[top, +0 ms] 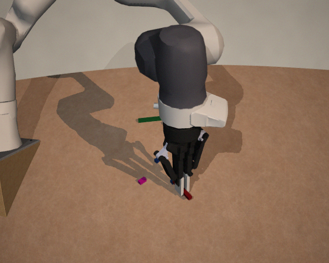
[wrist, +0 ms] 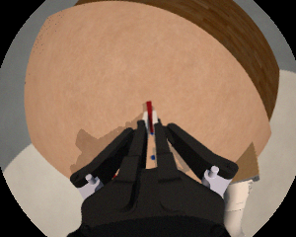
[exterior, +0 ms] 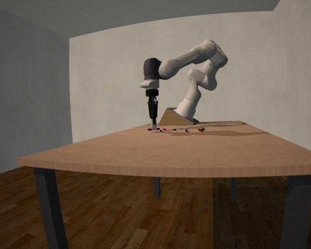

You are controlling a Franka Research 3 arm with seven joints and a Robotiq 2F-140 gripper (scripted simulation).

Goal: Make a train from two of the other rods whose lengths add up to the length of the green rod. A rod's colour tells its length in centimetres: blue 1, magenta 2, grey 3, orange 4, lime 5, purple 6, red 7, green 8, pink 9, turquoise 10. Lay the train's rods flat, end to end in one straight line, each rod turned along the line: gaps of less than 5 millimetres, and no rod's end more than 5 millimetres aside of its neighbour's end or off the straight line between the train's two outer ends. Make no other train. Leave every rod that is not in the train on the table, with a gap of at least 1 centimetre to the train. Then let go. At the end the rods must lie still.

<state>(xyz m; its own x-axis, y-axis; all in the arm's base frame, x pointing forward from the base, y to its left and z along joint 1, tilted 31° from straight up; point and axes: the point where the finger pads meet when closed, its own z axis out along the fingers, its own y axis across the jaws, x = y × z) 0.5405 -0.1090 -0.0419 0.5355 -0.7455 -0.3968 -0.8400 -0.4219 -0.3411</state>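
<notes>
Claw (top: 182, 185) (exterior: 153, 126) (wrist: 150, 117) grips a red rod (top: 187, 194) (exterior: 150, 129) (wrist: 149, 109), well inside the table edges (exterior: 166, 171).

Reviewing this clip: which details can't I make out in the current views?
- Green rod's far end: top view, behind the arm.
- Gap between the held red rod and its blue neighbour: top view, covered by the tool.
- Purple rod's length: exterior view, too small.

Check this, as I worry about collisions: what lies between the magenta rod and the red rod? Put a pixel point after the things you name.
A blue rod (top: 171, 182) (exterior: 160, 130) (wrist: 152, 133), close by the red rod (top: 187, 194) (exterior: 150, 129) (wrist: 149, 107) in the tool (top: 183, 189) (exterior: 153, 128) (wrist: 150, 117). The top view shows it, partly hidden.
</notes>
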